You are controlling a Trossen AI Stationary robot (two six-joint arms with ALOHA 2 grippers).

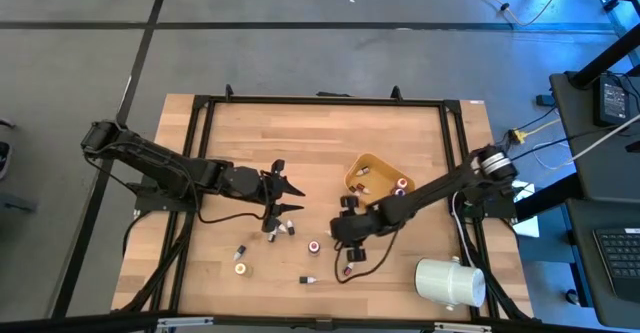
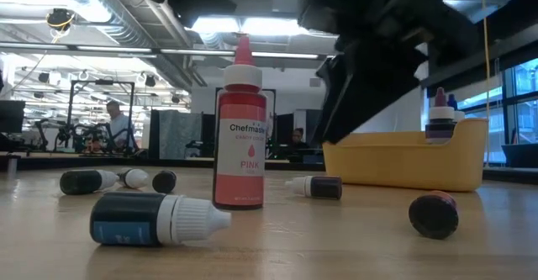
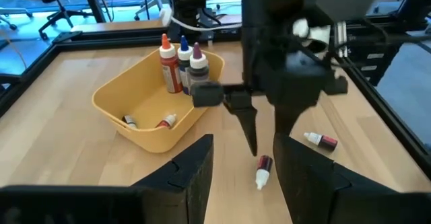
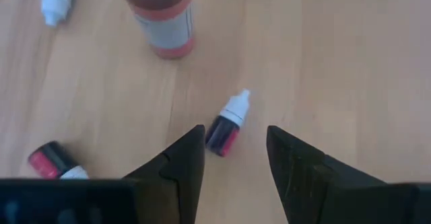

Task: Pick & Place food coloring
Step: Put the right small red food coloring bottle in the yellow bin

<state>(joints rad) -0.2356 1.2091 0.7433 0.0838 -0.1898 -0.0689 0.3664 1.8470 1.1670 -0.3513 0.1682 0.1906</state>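
Several tiny food coloring bottles lie on their sides on the wooden table. One with a dark red body and white cap [image 4: 227, 124] [image 3: 262, 171] lies just ahead of my right gripper [image 4: 234, 132] [image 1: 336, 235]. That gripper is open, slants down over the bottle and touches nothing. A larger pink bottle [image 2: 242, 137] [image 4: 165, 22] stands upright beyond it. My left gripper [image 1: 287, 178] [image 3: 244, 144] hangs open above the table's middle left, holding nothing. The yellow bowl [image 1: 372, 163] has three bottles [image 3: 182, 66] standing in it and others lying in it.
A big white cylinder [image 1: 450, 281] lies on its side at the near right corner. Loose bottles lie at the near middle [image 1: 240, 268] [image 1: 308, 280] [image 1: 350, 268]. A dark bottle with a white cap [image 2: 155, 219] lies nearest the low camera. A black frame [image 1: 320, 100] rims the table.
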